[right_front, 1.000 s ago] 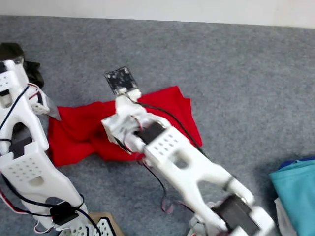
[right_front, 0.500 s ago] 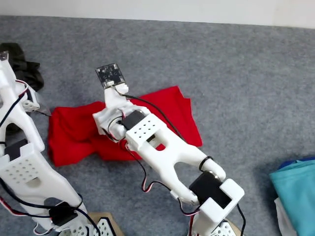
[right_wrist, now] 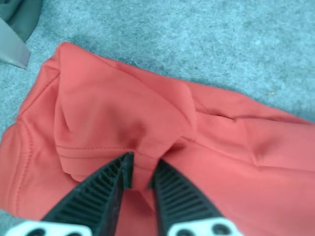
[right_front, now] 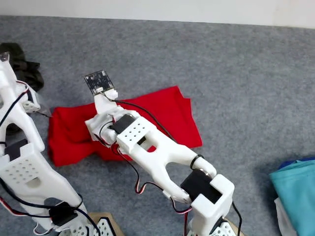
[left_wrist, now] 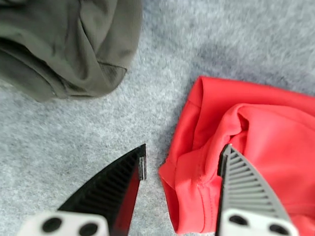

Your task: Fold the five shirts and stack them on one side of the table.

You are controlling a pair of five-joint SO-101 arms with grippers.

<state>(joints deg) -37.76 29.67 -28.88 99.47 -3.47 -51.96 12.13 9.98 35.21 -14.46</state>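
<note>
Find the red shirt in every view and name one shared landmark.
High view: red shirt mid-table, partly under an arm.
Left wrist view: its edge lies between the open left claw's fingers.
Right wrist view: under the right claw, which pinches a fold.
Shared landmark: the dark garment beside it.

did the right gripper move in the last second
Yes. In the high view the right gripper shifted left over the red shirt, toward the dark shirt.

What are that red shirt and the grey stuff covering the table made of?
The soft red shirt looks like matte knit fabric, possibly cotton or a blend: it creases softly and shows stitched hems. The grey table covering seems felt or low-pile carpet, judging by its fuzzy, speckled texture.
</note>
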